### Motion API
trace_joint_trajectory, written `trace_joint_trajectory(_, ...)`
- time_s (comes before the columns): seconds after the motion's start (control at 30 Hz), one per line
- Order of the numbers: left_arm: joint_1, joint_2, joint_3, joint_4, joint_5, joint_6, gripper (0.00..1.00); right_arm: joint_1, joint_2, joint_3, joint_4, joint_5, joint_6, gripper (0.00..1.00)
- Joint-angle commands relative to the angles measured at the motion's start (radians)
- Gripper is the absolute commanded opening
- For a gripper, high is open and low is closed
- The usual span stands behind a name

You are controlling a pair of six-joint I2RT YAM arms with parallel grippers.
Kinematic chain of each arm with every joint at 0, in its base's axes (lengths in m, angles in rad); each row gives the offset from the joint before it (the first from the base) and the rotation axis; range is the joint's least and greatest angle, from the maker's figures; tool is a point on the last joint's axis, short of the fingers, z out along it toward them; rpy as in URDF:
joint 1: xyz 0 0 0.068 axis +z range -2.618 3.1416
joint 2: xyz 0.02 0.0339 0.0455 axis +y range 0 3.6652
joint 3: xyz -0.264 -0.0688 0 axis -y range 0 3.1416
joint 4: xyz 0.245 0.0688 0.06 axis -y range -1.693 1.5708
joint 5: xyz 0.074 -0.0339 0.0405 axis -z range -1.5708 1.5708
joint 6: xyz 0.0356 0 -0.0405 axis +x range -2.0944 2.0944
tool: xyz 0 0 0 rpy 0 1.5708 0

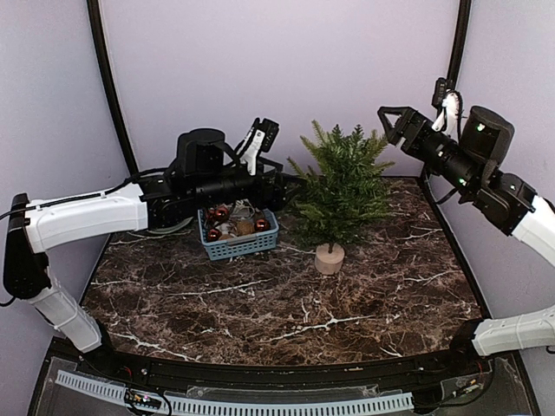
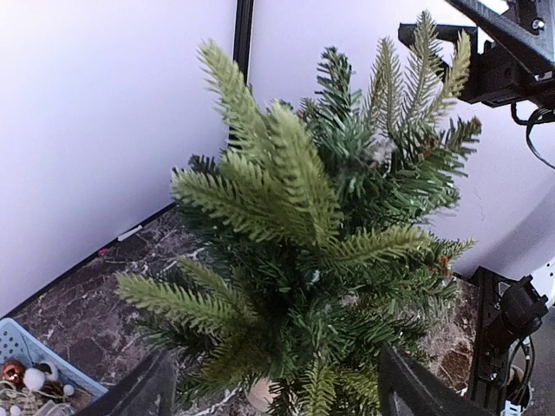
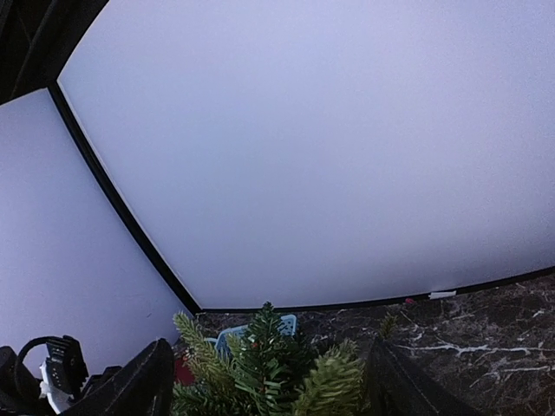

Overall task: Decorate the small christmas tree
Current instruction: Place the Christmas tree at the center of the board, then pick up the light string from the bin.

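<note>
Small christmas tree (image 1: 340, 186), base (image 1: 329, 258) plainest overhead; left gripper (image 2: 273, 390) and right gripper (image 3: 264, 381) stand open.

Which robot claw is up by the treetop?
The right gripper, high beside the small christmas tree; the left gripper sits low by the blue basket.

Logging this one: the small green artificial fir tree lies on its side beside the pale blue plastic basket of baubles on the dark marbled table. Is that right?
No. The small green artificial fir tree stands upright on its pale wooden cylinder base, beside the pale blue plastic basket of baubles on the dark marbled table. The top external view shows it.
</note>
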Motion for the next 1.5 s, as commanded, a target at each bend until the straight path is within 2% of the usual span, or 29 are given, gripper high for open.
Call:
trace_joint_trajectory(0.0,0.005,-0.13,-0.031,-0.064,-0.075,-0.081,0.88,-0.003,-0.045,-0.006,-0.058,0.076,-0.004,0.87)
trace_joint_trajectory(0.07,0.009,-0.166,-0.042,-0.126,-0.139,-0.132,0.91,-0.003,-0.071,-0.006,-0.098,0.089,0.001,0.93)
trace_joint_trajectory(0.17,0.037,-0.201,-0.058,-0.299,-0.194,-0.255,0.93,-0.003,-0.123,-0.027,-0.162,0.079,0.027,0.96)
trace_joint_trajectory(0.3,0.13,-0.23,-0.14,-0.409,-0.13,-0.397,0.92,-0.003,-0.204,-0.099,-0.235,0.029,0.083,0.99)
trace_joint_trajectory(0.43,0.202,-0.206,-0.197,-0.436,-0.086,-0.452,0.88,-0.003,-0.28,-0.19,-0.301,-0.026,0.174,0.99)
trace_joint_trajectory(0.5,0.234,-0.166,-0.2,-0.437,-0.061,-0.46,0.83,-0.003,-0.326,-0.265,-0.308,-0.045,0.212,0.99)
trace_joint_trajectory(0.57,0.267,-0.091,-0.191,-0.432,-0.046,-0.462,0.74,-0.003,-0.366,-0.328,-0.315,-0.047,0.244,0.99)
trace_joint_trajectory(0.77,0.337,0.092,-0.092,-0.433,-0.041,-0.449,0.59,-0.002,-0.424,-0.451,-0.325,-0.052,0.299,0.98)
trace_joint_trajectory(0.93,0.359,0.201,0.009,-0.483,-0.14,-0.434,0.55,-0.003,-0.412,-0.489,-0.294,-0.055,0.32,0.99)
trace_joint_trajectory(1.07,0.375,0.278,0.056,-0.486,-0.131,-0.431,0.45,-0.003,-0.391,-0.506,-0.261,-0.069,0.324,0.98)
trace_joint_trajectory(1.2,0.381,0.326,0.089,-0.49,-0.12,-0.429,0.4,-0.003,-0.36,-0.506,-0.257,-0.071,0.319,0.99)
trace_joint_trajectory(1.47,0.388,0.388,0.127,-0.514,-0.138,-0.444,0.37,-0.003,-0.331,-0.506,-0.23,-0.085,0.316,0.99)
